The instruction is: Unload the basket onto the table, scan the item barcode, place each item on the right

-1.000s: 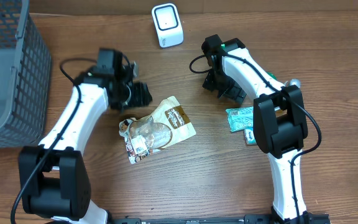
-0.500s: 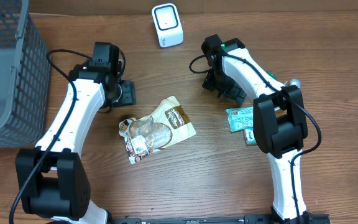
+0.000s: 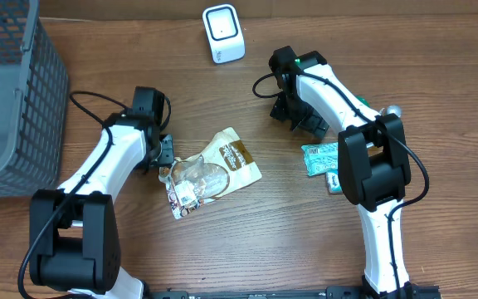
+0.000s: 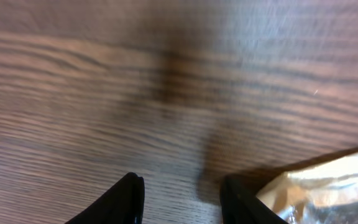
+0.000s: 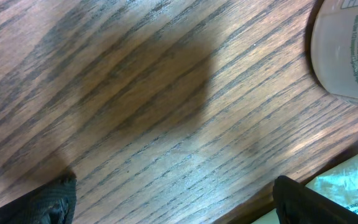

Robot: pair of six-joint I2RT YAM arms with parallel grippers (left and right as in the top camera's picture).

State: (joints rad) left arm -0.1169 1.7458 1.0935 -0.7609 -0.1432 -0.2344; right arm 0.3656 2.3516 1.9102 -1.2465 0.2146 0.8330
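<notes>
The item, a crinkled brown and clear snack pouch (image 3: 212,169), lies flat mid-table with a small white label (image 3: 187,198) near its lower left corner. My left gripper (image 3: 166,154) hovers low at the pouch's left end. In the left wrist view its black fingertips (image 4: 128,198) stand apart over bare wood, and the pouch's foil edge (image 4: 328,186) lies just right of the right finger. The left gripper (image 4: 182,202) is open and holds nothing. The white scanner (image 3: 223,33) stands at the far edge. My right gripper (image 3: 307,119) is wide open over bare wood (image 5: 179,199).
A grey mesh basket (image 3: 11,91) fills the far left. Teal packets (image 3: 322,158) lie right of the right gripper, their edge (image 5: 353,180) showing in the right wrist view beside a pale round container (image 5: 347,50).
My left gripper has come down and toward the pouch's left end, and its jaws have narrowed somewhat. The right arm and the pouch have not moved.
</notes>
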